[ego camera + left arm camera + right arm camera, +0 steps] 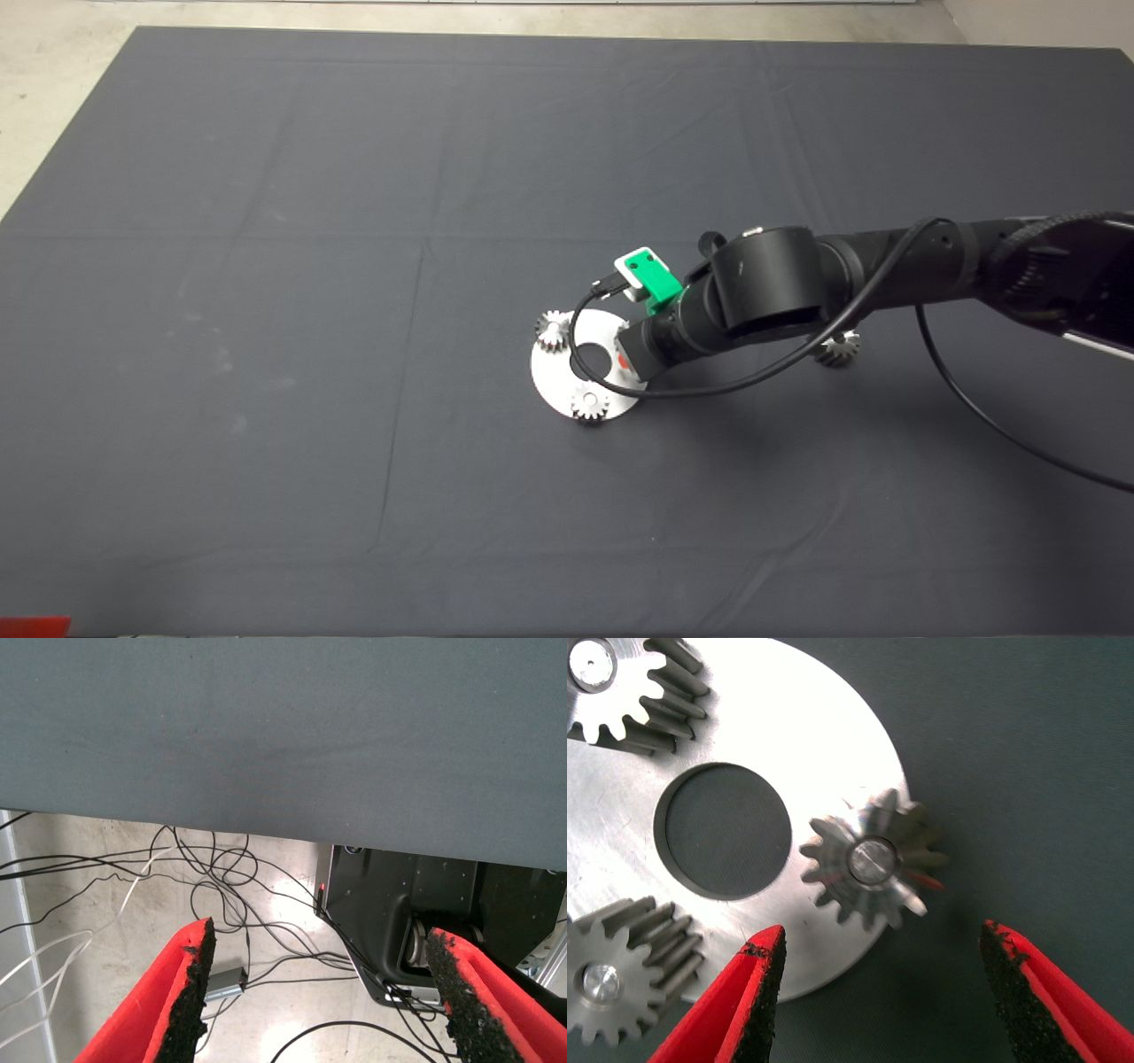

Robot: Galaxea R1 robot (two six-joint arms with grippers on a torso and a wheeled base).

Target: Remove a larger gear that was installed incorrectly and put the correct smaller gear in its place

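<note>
My right fingers [760,988] are spread wide and hold nothing, hanging just above the rim of the round steel plate [833,744] that lies on the dark tabletop [266,310]. Between them, a little ahead of the pads, the smaller gear [873,859] sits on the plate's outer edge with a shiny pin end showing in its bore; its teeth reach slightly past the rim, over the mat, and neither pad touches it. Two other small gears sit on the same plate, one [620,687] to one side of the big central hole [726,828] and the other [620,974] to the other side, so the three ring the hole. From above, my right arm [771,283] reaches in from the right and covers the side of the plate [554,377] where the smaller gear sits, its green camera mount [651,276] facing up and a black cable [974,408] looping down beside it. The larger gear [835,350] lies on the tabletop, off the plate, partly tucked under my forearm on the far side from the two gears that show. My left fingers [190,992] are also spread and empty, parked past the tabletop's edge over a floor strewn with cables [221,877].
</note>
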